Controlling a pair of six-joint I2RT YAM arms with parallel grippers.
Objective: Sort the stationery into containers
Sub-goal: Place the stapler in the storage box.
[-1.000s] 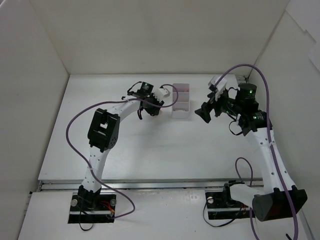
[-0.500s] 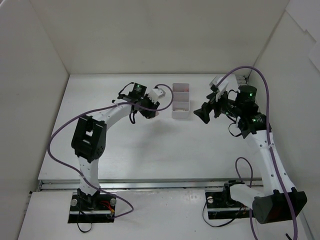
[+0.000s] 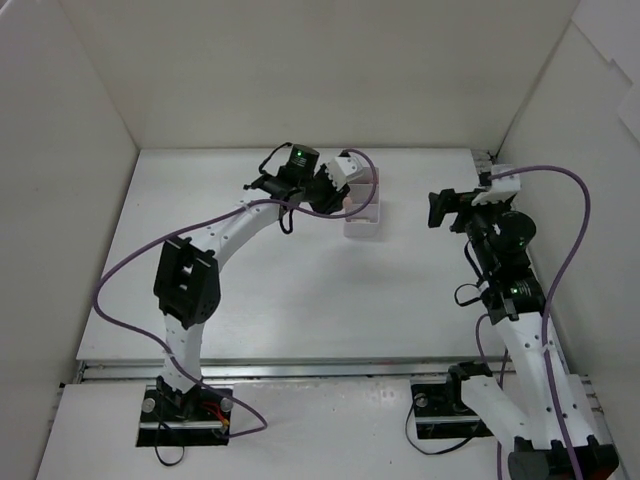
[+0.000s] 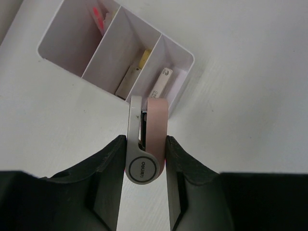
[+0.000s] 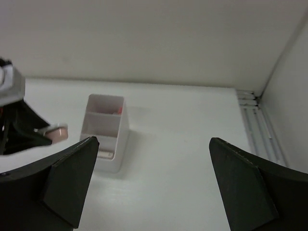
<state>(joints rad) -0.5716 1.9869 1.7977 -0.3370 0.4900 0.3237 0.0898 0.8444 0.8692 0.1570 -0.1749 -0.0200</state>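
Left arm closing on the box: the left tool is clamping a flat pink-and-grey stationery piece by its rounded end, with both fingers pressing on its narrow side edges. It is hovering just beside the left side of the white rectangular plastic box on the pale desk.

Seen from the left wrist, the piece's long axis is pointing straight out of the tool at the box. Its squared free end is lining up with the rim of the end compartment nearest the arm bases, where a cream block is lying. The middle compartment is holding a tan block, and the compartment farthest from the bases is showing thin pink sticks. Whether the piece's free end is over the rim or just short of it cannot be told from these views.

The delivery appears to be turning on that alignment. A short push along the piece's own axis should be carrying it over the box wall before the fingers part. A sideways drift would be risking the divider or the desk.

To the right of the box and well apart from it, the right tool is hanging with its fingers spread wide and nothing between them. It is facing the box, but it is much the farther of the two.
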